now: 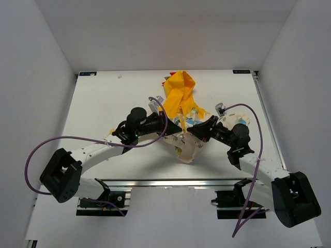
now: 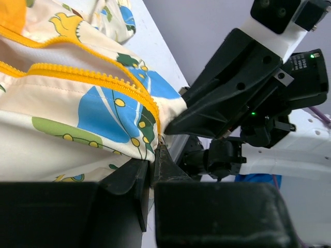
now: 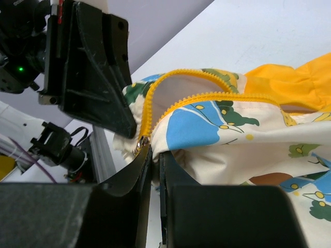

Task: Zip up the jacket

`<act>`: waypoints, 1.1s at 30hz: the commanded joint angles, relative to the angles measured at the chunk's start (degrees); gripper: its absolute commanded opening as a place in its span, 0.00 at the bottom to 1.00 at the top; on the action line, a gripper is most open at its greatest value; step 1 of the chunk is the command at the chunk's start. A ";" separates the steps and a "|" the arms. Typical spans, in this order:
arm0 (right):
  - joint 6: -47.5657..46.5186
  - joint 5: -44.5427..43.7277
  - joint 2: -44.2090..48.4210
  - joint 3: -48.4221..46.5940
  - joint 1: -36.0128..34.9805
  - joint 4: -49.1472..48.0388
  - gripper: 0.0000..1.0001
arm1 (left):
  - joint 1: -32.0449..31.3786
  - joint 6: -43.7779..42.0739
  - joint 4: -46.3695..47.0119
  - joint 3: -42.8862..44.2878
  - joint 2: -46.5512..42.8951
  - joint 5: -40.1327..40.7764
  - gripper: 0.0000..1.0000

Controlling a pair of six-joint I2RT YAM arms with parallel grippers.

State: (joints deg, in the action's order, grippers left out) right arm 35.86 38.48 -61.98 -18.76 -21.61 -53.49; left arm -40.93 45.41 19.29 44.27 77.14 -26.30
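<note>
The jacket lies bunched at the table's middle, its yellow hood toward the far side. My left gripper and right gripper meet at its lower cream part from either side. In the left wrist view my left gripper is shut on the dinosaur-print fabric at the bottom end of the orange zipper. In the right wrist view my right gripper is shut on the fabric beside the metal zipper slider. The zipper teeth stand apart above the slider.
A white table sits between grey walls. An aluminium rail runs along the near edge between the arm bases. Purple cables loop off both arms. Each wrist view shows the other gripper's black body close by.
</note>
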 commanded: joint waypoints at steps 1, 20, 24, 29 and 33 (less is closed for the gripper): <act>-2.99 -3.49 0.98 -0.66 -1.77 -5.03 0.00 | -0.73 2.40 2.25 -0.50 -0.77 -5.07 0.00; 2.20 -20.02 3.70 -0.30 -4.85 -8.84 0.00 | -6.80 1.44 -7.42 -3.40 -4.19 3.27 0.00; -0.08 -18.62 4.14 -4.95 -4.85 8.07 0.00 | -6.97 1.79 -10.41 -3.76 -6.82 6.79 0.00; -6.32 -16.95 4.93 -9.62 -4.85 26.49 0.21 | -6.97 3.02 -16.11 1.06 -6.13 13.02 0.00; -9.57 -17.03 7.04 -11.20 -4.85 36.69 0.43 | -6.97 4.42 -21.82 4.32 -4.72 17.23 0.00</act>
State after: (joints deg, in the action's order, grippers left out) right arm 31.18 24.34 -56.97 -26.55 -26.98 -26.20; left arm -47.18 48.62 4.84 45.10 72.62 -11.86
